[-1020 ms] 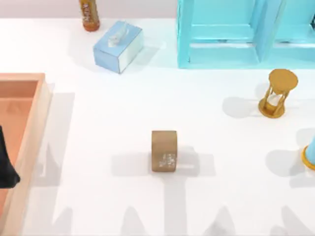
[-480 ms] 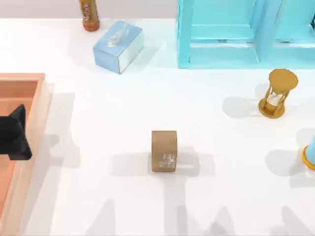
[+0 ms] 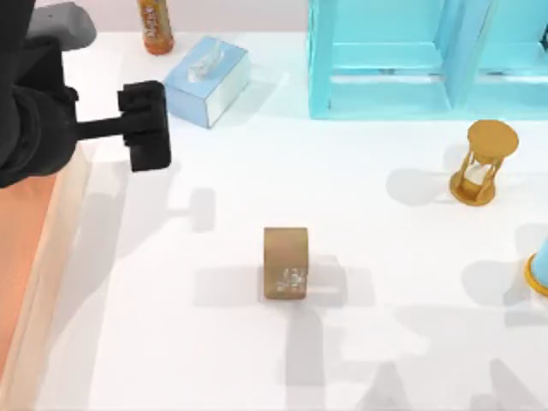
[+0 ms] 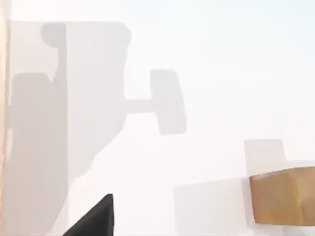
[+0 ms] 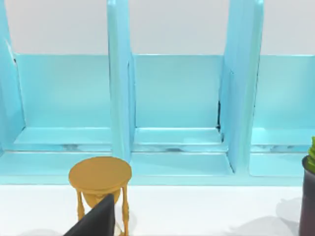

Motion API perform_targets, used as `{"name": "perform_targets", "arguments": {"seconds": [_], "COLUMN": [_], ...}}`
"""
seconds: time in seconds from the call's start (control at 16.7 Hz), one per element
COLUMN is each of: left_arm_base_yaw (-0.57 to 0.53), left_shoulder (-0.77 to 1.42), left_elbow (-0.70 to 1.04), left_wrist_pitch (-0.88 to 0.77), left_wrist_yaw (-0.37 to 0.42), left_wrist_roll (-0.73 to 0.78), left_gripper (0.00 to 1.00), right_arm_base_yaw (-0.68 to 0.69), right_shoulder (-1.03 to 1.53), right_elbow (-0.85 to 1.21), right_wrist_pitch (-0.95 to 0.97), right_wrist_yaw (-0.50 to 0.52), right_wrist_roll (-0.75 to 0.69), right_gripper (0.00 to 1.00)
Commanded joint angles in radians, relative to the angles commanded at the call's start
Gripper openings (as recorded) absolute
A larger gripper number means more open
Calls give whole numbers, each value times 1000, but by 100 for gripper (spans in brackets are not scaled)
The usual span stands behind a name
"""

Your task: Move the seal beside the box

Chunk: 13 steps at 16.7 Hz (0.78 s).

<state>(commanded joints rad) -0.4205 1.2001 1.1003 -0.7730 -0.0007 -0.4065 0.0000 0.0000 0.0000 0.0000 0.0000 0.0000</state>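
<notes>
- One seal (image 3: 285, 263) lies at the centre of the top view, untouched, its carved face toward the bottom edge, well apart from the box (image 3: 60, 214) at the left edge.
- The left gripper (image 3: 144, 126) hangs at upper left, above the table between the box and the tissue box (image 3: 205, 80); I cannot tell how its fingers stand.
- Judged step: the approach. Next it must travel down-right, descend over the seal and close on it.
- The white table (image 3: 385, 342) also bears a turquoise shelf (image 3: 411, 60), an hourglass (image 3: 485, 162) and a bottle (image 3: 155, 26).
</notes>
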Motion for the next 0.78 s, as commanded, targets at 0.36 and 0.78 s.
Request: {"name": "perform_targets", "arguments": {"seconds": [0.36,0.78], "left_arm_base_yaw": [-187,-319], "left_shoulder": [539,927], "left_elbow": [485,829], "left_wrist_pitch": [-341,-582], "left_wrist_yaw": [1,1], "left_wrist_roll": [-179,-305], "left_gripper": [100,100], "right_arm_base_yaw": [0,0], "right_shoulder": [0,0], "right_elbow": [0,0], "right_wrist_pitch": [0,0], "right_wrist_yaw": [0,0], "right_wrist_roll": [0,0], "right_gripper": [100,100]}}
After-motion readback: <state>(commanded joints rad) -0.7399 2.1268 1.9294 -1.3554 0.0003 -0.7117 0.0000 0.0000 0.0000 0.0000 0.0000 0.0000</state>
